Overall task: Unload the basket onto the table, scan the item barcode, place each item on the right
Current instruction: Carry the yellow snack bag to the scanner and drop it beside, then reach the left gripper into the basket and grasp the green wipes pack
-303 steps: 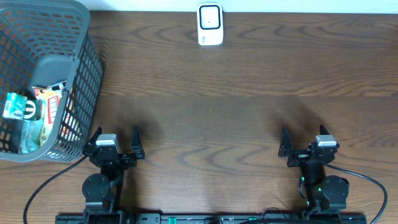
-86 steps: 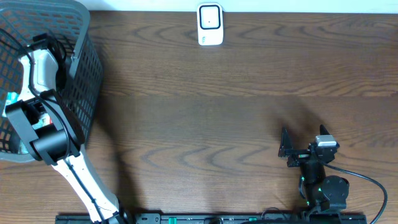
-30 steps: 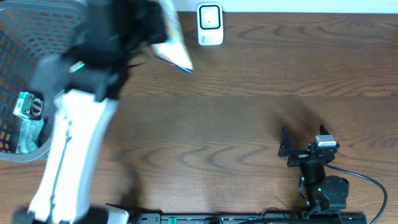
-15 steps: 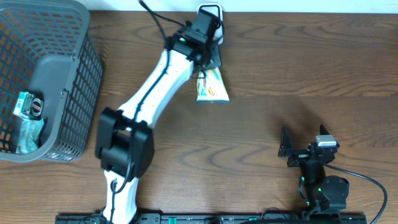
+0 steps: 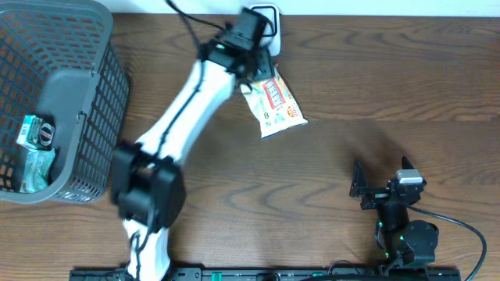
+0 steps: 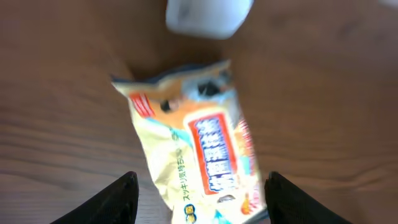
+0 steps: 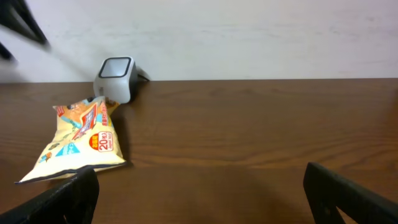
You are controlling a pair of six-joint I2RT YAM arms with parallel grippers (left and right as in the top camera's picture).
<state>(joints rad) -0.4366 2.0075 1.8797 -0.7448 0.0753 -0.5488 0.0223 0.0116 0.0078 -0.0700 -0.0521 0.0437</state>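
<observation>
Two sets of fingers are spread, and neither pinches anything. My left gripper [image 6: 200,183] hovers over the snack packet [image 6: 193,140], which lies loose on the table [image 5: 391,94] between my open fingers [image 6: 121,198]. My right gripper [image 7: 199,186] sits parked at the near right, jaws wide. The packet rests at the far middle, printed face up, with its far end just beside the scanner [image 7: 115,76].

I judge the step in hand to be releasing the packet onto the table, and nothing shows whether a read has registered. No barcode shows in any view. If a read is wanted, the next move calls for closing on the packet again and turning whichever face carries the code toward the scanner's window.

From overhead my left arm covers most of the scanner, while the right wrist view shows its whole front. Only the overhead shows the basket [image 5: 109,86] at the far left. My left wrist view gives the print close up, though blurred.
</observation>
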